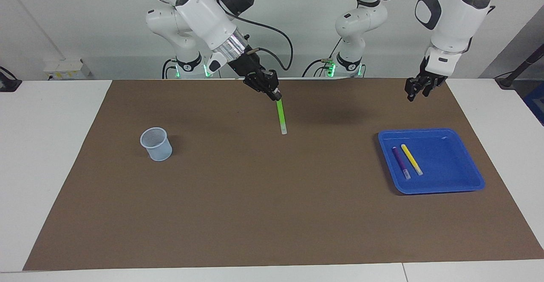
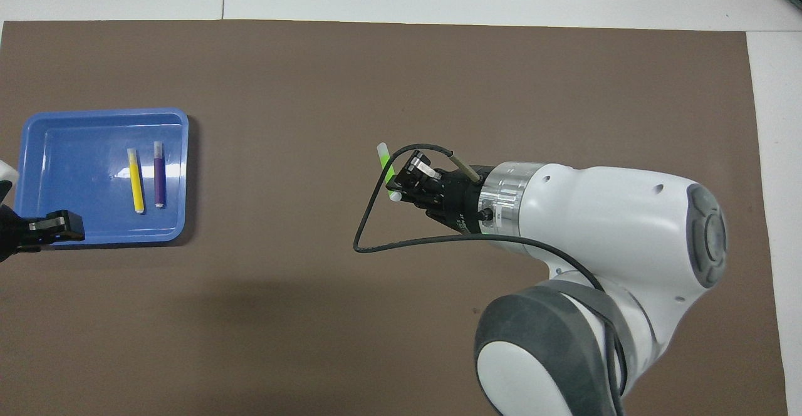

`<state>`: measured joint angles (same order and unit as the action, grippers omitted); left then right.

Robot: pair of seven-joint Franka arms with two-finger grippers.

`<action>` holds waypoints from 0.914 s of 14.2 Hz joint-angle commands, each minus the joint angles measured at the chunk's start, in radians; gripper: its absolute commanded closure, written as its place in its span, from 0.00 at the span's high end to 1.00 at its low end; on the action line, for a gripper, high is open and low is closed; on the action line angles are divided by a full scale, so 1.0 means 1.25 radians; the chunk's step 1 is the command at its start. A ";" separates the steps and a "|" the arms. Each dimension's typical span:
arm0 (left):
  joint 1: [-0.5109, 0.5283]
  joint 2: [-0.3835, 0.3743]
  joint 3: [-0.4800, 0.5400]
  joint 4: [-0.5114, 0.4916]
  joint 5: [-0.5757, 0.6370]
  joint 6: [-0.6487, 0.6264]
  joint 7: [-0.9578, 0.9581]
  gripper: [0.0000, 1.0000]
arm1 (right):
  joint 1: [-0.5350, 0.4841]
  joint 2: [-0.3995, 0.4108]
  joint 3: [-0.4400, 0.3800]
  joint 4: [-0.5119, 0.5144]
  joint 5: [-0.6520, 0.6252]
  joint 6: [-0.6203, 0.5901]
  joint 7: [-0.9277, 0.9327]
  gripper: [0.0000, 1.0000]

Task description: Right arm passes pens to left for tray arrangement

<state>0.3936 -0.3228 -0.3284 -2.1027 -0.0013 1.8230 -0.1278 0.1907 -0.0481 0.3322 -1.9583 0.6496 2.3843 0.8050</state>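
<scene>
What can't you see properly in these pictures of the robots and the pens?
- Left gripper: whether its fingers are open or shut; in the facing view they are too small, and the overhead view's edge cuts the gripper off.
- Green pen: its top end, covered by the right gripper in the facing view.
- Cup: hidden under the right arm in the overhead view; in the facing view its wall hides part of the inside.
- Writing on the purple pen and yellow pen: too small.

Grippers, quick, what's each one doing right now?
Right gripper: shut on the green pen.
Left gripper: raised, holding nothing; jaws unclear.
</scene>
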 commanded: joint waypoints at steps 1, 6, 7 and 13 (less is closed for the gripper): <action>-0.017 -0.007 0.000 0.018 -0.001 -0.041 -0.020 0.61 | 0.003 -0.002 -0.001 -0.005 0.020 0.019 0.010 0.00; -0.029 -0.004 0.003 0.016 -0.144 0.021 -0.356 0.61 | 0.039 0.005 -0.001 -0.004 0.022 0.077 0.070 0.00; -0.041 -0.001 0.000 0.011 -0.147 0.074 -0.466 0.61 | 0.045 0.004 -0.001 -0.004 0.022 0.081 0.074 0.00; -0.177 0.133 -0.004 0.115 -0.149 0.163 -0.849 0.61 | 0.052 0.004 -0.001 -0.004 0.022 0.081 0.075 0.00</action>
<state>0.2034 -0.2283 -0.3417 -2.0330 -0.1790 2.0185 -1.0713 0.2551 -0.0436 0.3310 -1.9584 0.6500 2.4612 0.8951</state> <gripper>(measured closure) 0.401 0.833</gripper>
